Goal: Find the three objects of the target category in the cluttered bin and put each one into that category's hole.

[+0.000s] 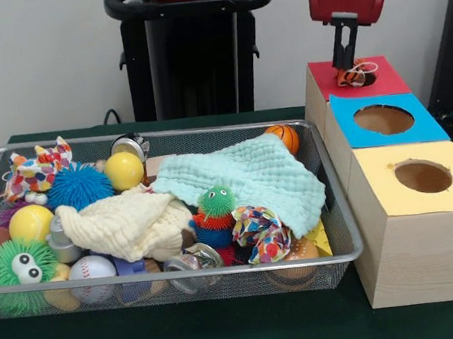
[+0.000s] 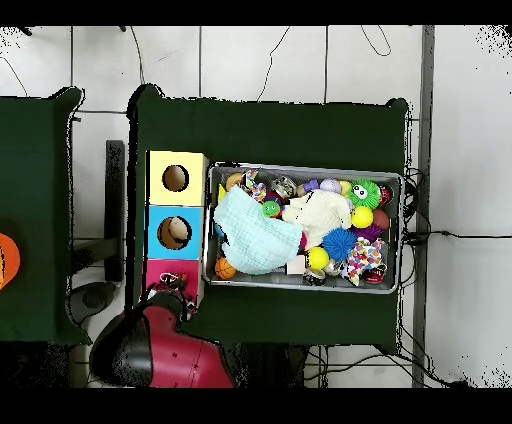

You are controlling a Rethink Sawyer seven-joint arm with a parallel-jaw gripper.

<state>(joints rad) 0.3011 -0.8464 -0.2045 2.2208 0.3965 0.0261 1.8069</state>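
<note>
Front view shows my fingers right above the hole in the red-topped box, an orange striped toy beneath them; whether I grip it, I cannot tell. I should release centred. Bin sits well aside.

A Sawyer robot's glossy red wrist housing, rounded like a capsule with a black block mounted above it, carries a slim black tool formed of a flat bracket and narrow black stem. The pedestal behind is a tall black column with vertical panels, topped by a thick black oval ring encircling a red domed base; small black brackets protrude on either side. From overhead, the arm appears as a broad red shell with smooth curved surfaces, joined to a rounded black section at one side.
</note>
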